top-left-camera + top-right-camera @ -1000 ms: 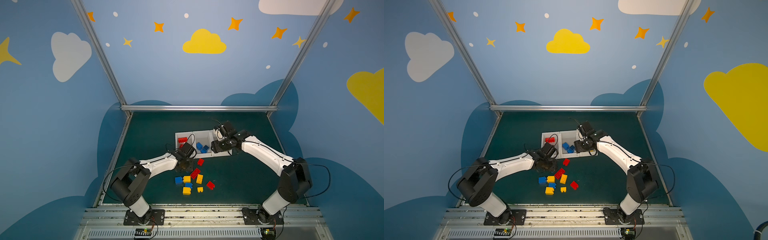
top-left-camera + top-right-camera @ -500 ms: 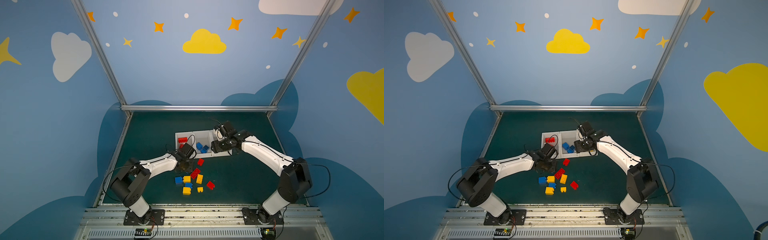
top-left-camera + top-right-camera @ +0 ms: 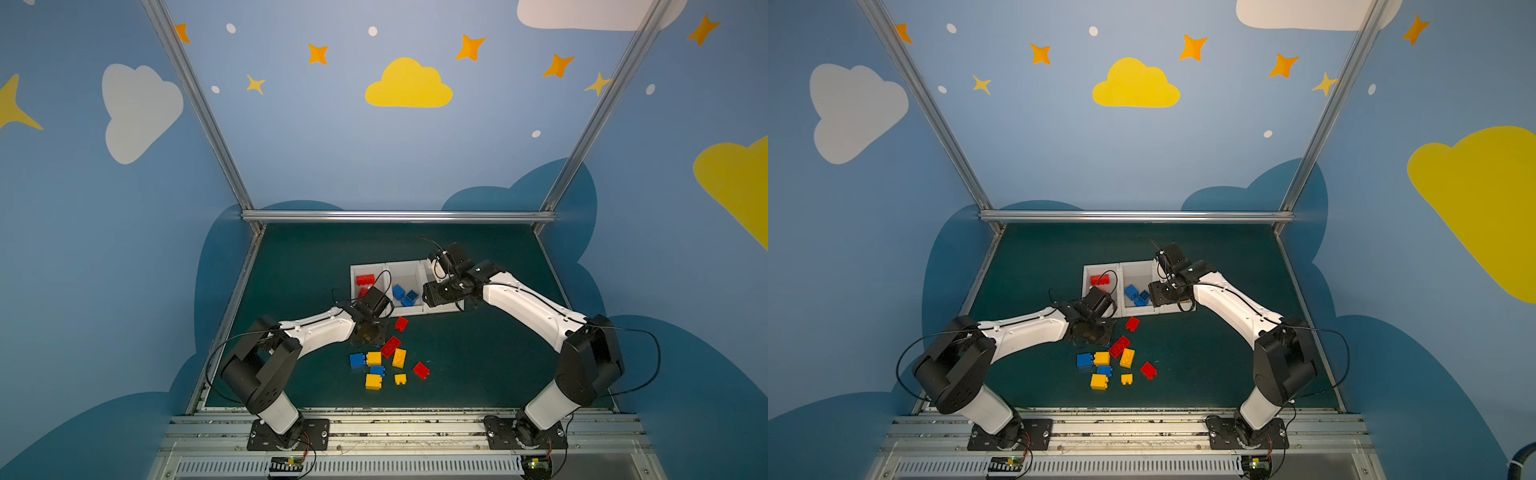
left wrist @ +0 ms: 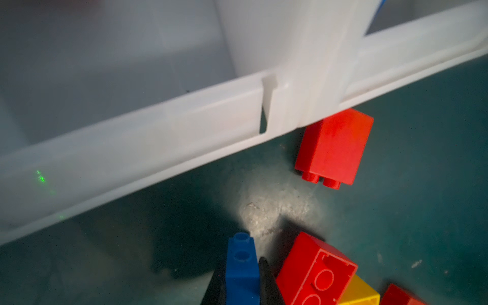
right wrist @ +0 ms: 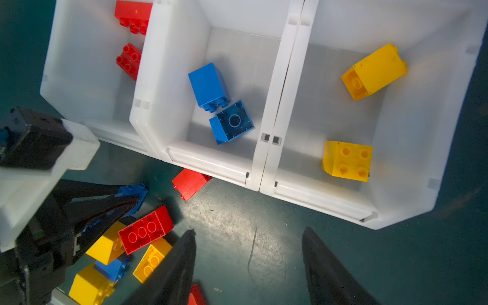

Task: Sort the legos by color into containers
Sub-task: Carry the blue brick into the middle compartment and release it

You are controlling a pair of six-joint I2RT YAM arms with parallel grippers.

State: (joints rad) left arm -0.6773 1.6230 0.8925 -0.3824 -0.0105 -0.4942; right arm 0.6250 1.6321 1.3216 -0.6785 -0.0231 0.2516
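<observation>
Your left pincer [image 4: 240,262] is clamped tight on a narrow blue brick [image 4: 241,274]. It grips across the slim sides with the studs pointing forward, likely the easiest hold at the crowded edge of the pile. In a top view the brick sits at the eleven o'clock corner of the loose bricks [image 3: 374,358], just short of three white bins. The blue bin [image 5: 163,79], in the middle of the row, lies at about one o'clock from the grip and already holds two blue pieces. The red bin [image 5: 52,79] and yellow bin [image 5: 422,132] flank it. Your right pincer [image 5: 248,235] hangs half spread and empty above the table [image 5: 237,216] near the bins' front rim, probably keeping clear of the left arm. A red brick [image 4: 332,148] lies tucked against that rim.

In both top views the left fingertips are hidden under the wrist, and the yellow bin is hidden under the right arm. You cannot tell whether the blue brick has left the table.
</observation>
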